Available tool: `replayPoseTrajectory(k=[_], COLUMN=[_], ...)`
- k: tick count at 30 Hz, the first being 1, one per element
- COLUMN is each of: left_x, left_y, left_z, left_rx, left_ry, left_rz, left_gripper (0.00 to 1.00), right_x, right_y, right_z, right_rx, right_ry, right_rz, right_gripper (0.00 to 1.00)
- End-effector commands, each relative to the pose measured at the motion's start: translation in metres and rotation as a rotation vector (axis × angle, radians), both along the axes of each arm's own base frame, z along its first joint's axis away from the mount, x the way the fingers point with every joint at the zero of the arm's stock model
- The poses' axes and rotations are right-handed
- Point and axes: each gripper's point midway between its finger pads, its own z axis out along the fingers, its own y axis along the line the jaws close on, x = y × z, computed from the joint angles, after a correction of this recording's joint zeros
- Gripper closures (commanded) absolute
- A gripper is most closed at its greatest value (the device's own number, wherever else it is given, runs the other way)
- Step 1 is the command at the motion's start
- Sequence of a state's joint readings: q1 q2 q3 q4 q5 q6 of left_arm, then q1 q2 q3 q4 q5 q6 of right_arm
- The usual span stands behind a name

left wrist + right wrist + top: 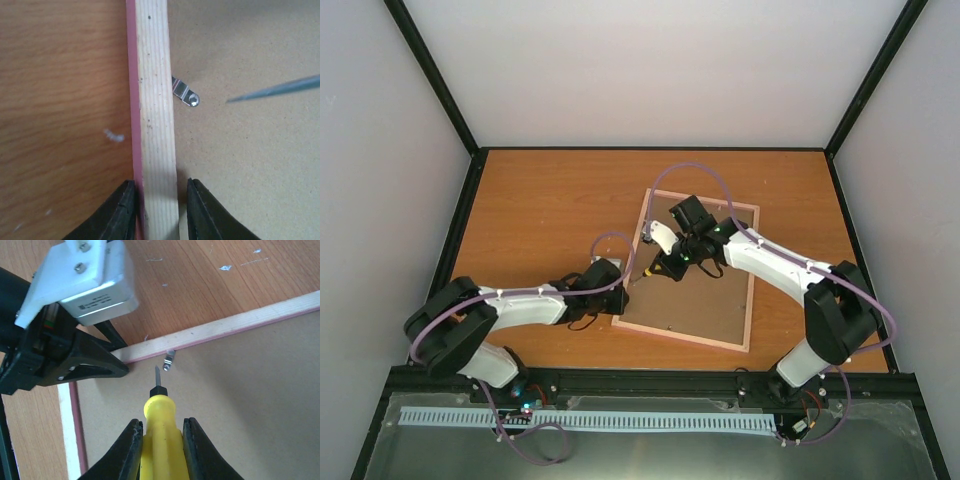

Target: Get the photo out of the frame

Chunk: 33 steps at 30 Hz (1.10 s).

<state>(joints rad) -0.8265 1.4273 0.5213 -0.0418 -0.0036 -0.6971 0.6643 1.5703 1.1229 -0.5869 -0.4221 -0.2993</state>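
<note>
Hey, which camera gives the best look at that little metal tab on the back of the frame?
Left wrist: the metal tab is close and sharp, its screw visible, beside the frame rail. Right wrist shows it smaller, just ahead of the screwdriver tip. Top view: too small to find.

The right end effector (161, 424) clamps the yellow handle of a screwdriver (157, 407) between its two black fingers. The thin metal blade points straight ahead, its tip just short of a small metal tab (169, 360) at the edge of the brown backing board (240, 405). Beyond the tab, the frame (225, 327) shows a pale wooden rail with a pink edge. Ahead and to the left, the left end effector (117, 352) straddles that rail. Farther ahead lies the table (200, 280), flecked with white specks.
</note>
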Motion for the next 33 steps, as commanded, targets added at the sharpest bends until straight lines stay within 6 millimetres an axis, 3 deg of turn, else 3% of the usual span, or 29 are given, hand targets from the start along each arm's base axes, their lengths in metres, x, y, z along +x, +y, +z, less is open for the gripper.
replayPoseTrajectory(k=[1, 11, 19, 33], left_x=[0.005, 0.004, 0.002, 0.000], left_y=[-0.009, -0.007, -0.007, -0.006], left_z=[-0.005, -0.003, -0.004, -0.002], left_rx=[0.021, 0.007, -0.002, -0.017], left_ry=[0.023, 0.013, 0.012, 0.004], left_rz=[-0.010, 0.002, -0.004, -0.010], left_gripper=[0.77, 0.99, 0.99, 0.99], right_x=[0.001, 0.004, 0.005, 0.006], right_y=[0.005, 0.016, 0.023, 0.023], right_z=[0.002, -0.003, -0.002, -0.019], right_rx=[0.007, -0.054, -0.104, -0.162], right_ry=[-0.016, -0.024, -0.029, -0.005], right_rz=[0.017, 0.014, 0.035, 0.029], right_gripper=[0.97, 0.97, 0.97, 0.97])
